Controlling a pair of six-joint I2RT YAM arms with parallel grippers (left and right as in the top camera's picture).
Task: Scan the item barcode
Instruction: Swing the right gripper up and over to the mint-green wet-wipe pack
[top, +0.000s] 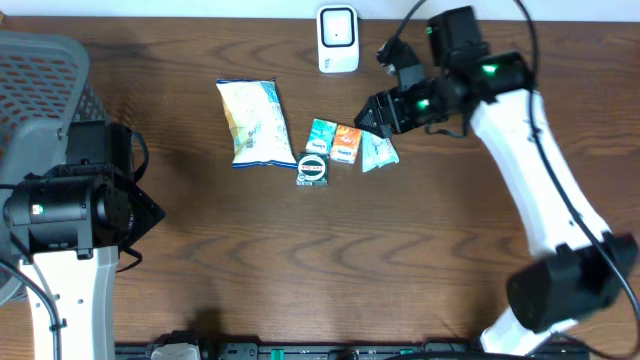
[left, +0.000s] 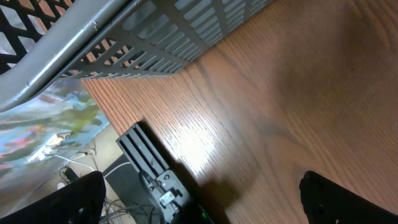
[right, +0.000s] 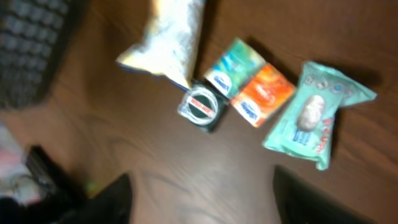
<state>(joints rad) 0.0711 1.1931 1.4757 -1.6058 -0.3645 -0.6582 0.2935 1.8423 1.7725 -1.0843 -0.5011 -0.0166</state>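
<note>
Mint-green wipes pack (top: 379, 152) lies flat on the wooden worktop (top: 300, 270), just beside the right gripper (top: 374, 113) but not touching it. This gripper's fingers stand apart, with nothing between them. An orange packet (top: 346, 144) lies against the pack. The white scanner (top: 338, 38) stands near the far edge. The left gripper (left: 202, 199) is also spread, empty, near the grey basket (left: 155, 37).

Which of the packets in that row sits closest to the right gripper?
The pale green wipes pack, at the row's right end beside the orange packet; the right gripper hangs next to it.
</note>
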